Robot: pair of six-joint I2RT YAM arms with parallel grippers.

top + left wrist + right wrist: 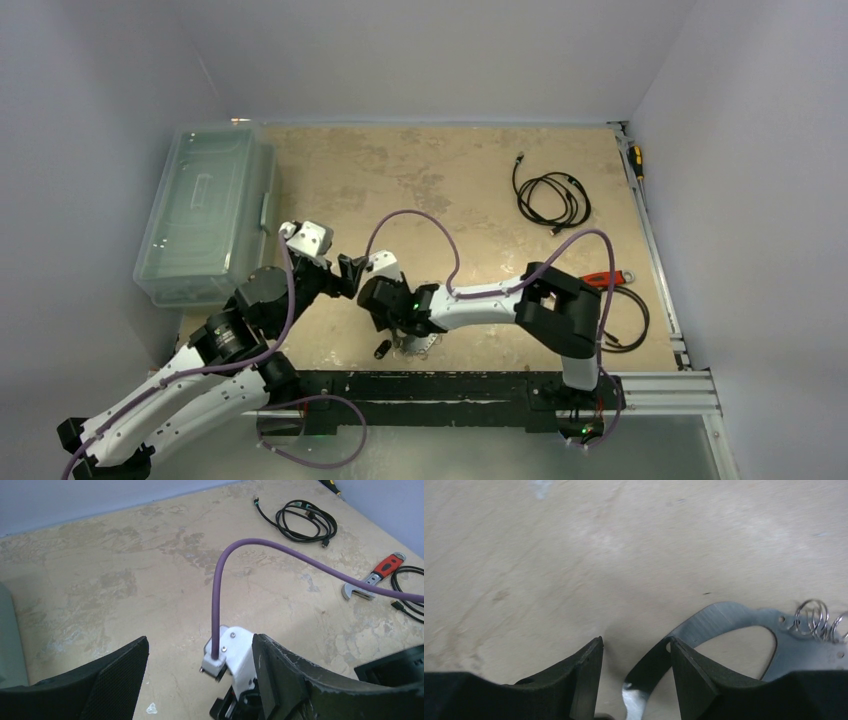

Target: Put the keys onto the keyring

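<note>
Keyring (729, 617) is lying flat on the worktop (440, 180), near the front edge, under the wrist of the right arm (480, 300). Small wire rings (814, 616) are sitting along one edge of it. One end of the keyring is running in between the right jaws, close against one finger. These jaws are standing partly open and, as far as the wrist view shows, are not clamping it.

Black-headed key (382, 349) is lying loose on the worktop just beside the keyring, not threaded. Silver key: not making it out in any view.

Left jaws are gaping wide and holding nothing, hovering above the worktop and pointing at the right wrist. Wrench (372, 580) and black cable (302, 522) are lying well apart from all this, far right.

Judgement: task is barely starting. No key is sitting on the keyring; the right arm is only lining up on it. Left to do: secure the keyring, pick up each key, thread both.
</note>
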